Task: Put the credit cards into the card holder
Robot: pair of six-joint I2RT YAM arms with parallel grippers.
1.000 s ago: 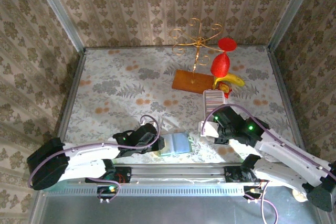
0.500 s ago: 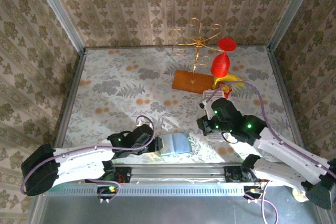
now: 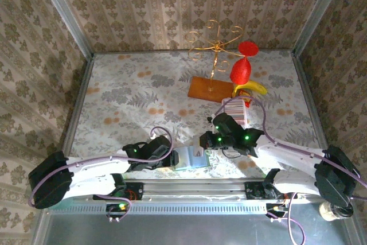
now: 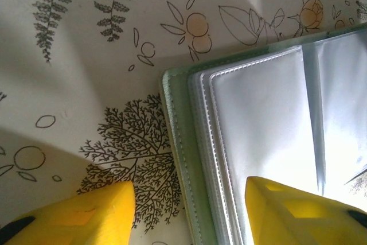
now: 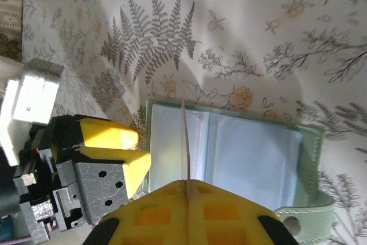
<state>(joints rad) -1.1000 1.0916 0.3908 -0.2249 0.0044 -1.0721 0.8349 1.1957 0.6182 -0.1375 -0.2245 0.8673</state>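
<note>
The right hand (image 5: 186, 190) is closed on a single credit card (image 5: 184, 142), pinching its lower end between both yellow fingers. The card stands on edge, so it reads as a thin pale line, and it hangs over the right half of the card holder (image 5: 252, 153). Whether its far end touches a pocket cannot be told.

The card holder lies open and flat on the tabletop (image 3: 126, 96), near the middle of the near edge. Its bluish-grey clear pockets face up inside a grey-green cover. A small front tab (image 5: 304, 222) with a snap sticks out from its right end.

The left hand (image 4: 189, 210) is open, jaws set apart. One yellow finger is over the bare floral cloth and the other over the pocket sheets, with the holder's stitched left edge between them. In the overhead view both hands meet at the holder (image 3: 192, 158), the left hand (image 3: 172, 159) at its left end and the right hand (image 3: 205, 142) just behind it.

Farther back on the right half of the tabletop lies a long white ribbed tray (image 3: 235, 109). Behind it are a brown wooden board (image 3: 207, 89), a gold wire stand (image 3: 215, 44), a red object (image 3: 241, 70) and a yellow banana (image 3: 253, 88).
</note>
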